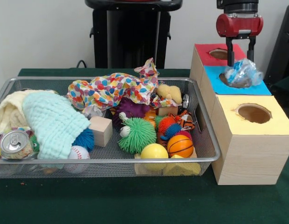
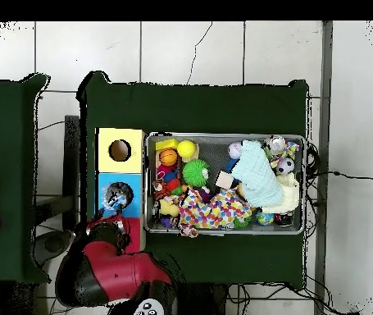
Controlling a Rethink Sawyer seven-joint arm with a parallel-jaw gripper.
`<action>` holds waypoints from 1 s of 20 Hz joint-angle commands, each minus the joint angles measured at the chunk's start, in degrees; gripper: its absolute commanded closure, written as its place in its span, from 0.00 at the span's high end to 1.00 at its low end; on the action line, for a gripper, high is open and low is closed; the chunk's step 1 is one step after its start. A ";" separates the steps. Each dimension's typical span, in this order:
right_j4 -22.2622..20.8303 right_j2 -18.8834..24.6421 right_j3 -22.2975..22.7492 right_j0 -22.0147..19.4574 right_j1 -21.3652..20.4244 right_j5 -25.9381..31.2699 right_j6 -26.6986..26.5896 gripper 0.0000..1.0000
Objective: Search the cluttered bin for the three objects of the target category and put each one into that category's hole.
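We see the red and black arm coming down at the upper right of the front view, wrist tilted, the red housing above the gripper. Its two dark fingers point downward and stand parted, with open space between them, gripping nothing; their tips hang just above a crumpled clear plastic piece. In the overhead view, we find the arm's bulky red links bent low near the base, reaching up toward the row of holes.

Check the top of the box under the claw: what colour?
Blue top, with a crumpled clear plastic piece at its hole; front view shows it best.
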 commanded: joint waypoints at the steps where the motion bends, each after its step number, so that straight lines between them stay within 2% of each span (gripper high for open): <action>1: 3.04 -1.47 -4.72 1.49 2.53 1.69 9.33 1.00; 13: 1.44 -0.34 -4.41 -0.67 0.90 3.18 8.86 1.00; 16: 0.51 0.43 -3.92 -2.04 -0.53 4.41 8.36 1.00; 20: -1.11 2.71 -3.22 -4.68 0.39 2.67 8.83 1.00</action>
